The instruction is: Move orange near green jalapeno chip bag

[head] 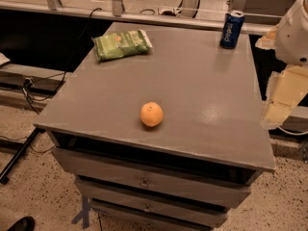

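Note:
The orange (pixel 151 114) sits on the grey cabinet top (pixel 207 81), near the front edge and a little left of centre. The green jalapeno chip bag (pixel 121 44) lies flat at the far left corner of the top, well apart from the orange. My gripper (pixel 281 100) shows as pale cream parts below a white arm joint at the right edge of the view. It is beside the cabinet's right side, away from both the orange and the bag, and holds nothing that I can see.
A blue soda can (pixel 232 29) stands upright at the far right corner of the top. The cabinet has drawers (pixel 144 182) below its front edge. Cables (pixel 33 88) lie on the floor to the left. A rail (pixel 144 16) runs behind the cabinet.

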Available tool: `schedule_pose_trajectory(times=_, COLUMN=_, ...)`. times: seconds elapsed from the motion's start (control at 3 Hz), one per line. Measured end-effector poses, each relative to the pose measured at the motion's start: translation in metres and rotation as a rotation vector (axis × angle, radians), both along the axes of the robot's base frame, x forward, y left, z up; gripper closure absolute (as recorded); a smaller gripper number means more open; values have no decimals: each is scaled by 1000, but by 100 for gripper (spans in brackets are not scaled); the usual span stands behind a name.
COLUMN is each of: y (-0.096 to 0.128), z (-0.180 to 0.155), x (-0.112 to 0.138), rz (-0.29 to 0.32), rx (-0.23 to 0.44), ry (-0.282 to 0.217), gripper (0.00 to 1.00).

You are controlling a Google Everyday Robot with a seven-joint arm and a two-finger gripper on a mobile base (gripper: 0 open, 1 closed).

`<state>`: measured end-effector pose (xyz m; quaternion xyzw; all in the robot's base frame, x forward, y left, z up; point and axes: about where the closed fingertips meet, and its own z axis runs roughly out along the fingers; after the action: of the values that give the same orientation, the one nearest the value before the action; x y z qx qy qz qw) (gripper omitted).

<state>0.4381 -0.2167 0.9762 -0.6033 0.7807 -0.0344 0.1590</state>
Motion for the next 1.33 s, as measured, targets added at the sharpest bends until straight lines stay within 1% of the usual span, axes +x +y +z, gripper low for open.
schedule_pose_trajectory(times=0.33, y=0, z=0, x=0, rz=0, rx=0, ry=0, gripper=0)
schedule_pose_trajectory(times=0.67, y=5, z=-2, x=2, rz=-3, rx=16, ry=-7, gripper=0)
schedule_pose_trajectory(times=1.0, y=33, z=-23, x=8, rz=-6, rx=114, ry=12, gripper=0)
schedule_pose_trajectory(times=1.33, y=77, z=-47, x=17, rz=0, rx=246, ry=45, gripper=0)
